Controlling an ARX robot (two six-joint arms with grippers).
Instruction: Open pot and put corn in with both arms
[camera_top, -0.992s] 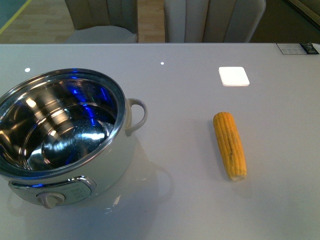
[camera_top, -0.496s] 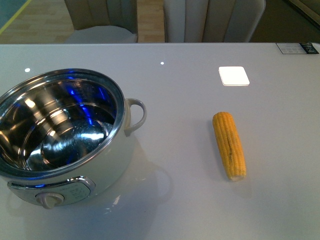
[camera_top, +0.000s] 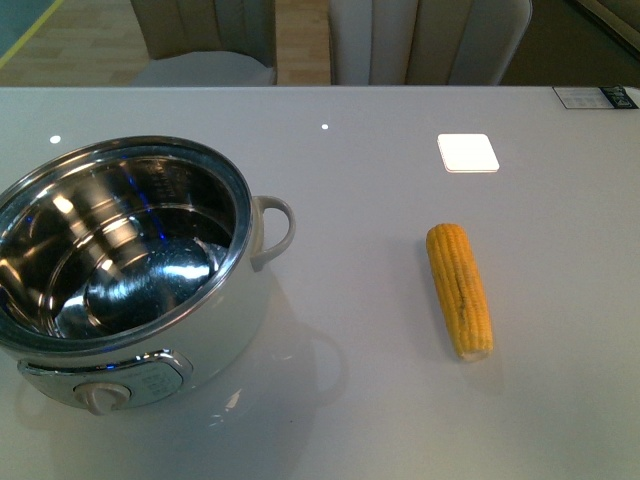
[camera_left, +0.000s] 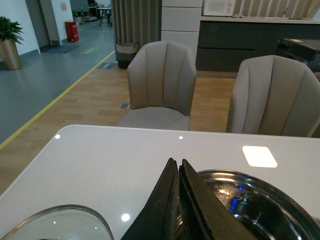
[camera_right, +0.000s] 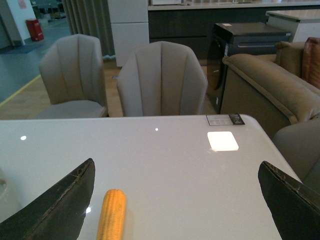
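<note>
The pot (camera_top: 238, 318) stands uncovered at the table's left, its steel inside empty, its looped handle (camera_top: 278, 228) pointing right and its dial (camera_top: 103, 398) facing me. The corn (camera_top: 460, 290) lies flat on the table to the right, well apart from the pot. Neither arm shows in the front view. In the left wrist view my left gripper (camera_left: 175, 162) is shut on nothing, above the table beside the pot's rim (camera_left: 260, 182). A round glass lid (camera_left: 55, 225) lies on its other side. My right gripper (camera_right: 176, 164) is open wide above the table, with the corn (camera_right: 112, 214) near one finger (camera_right: 70, 200).
A white square patch (camera_top: 468, 152) shines on the table beyond the corn. A small label card (camera_top: 597, 97) lies at the far right edge. Padded chairs (camera_top: 430, 40) stand behind the table's far edge. A sofa (camera_right: 270, 90) stands to the right.
The blue reflections inside the pot have faded. Pot and corn stay where they were.
</note>
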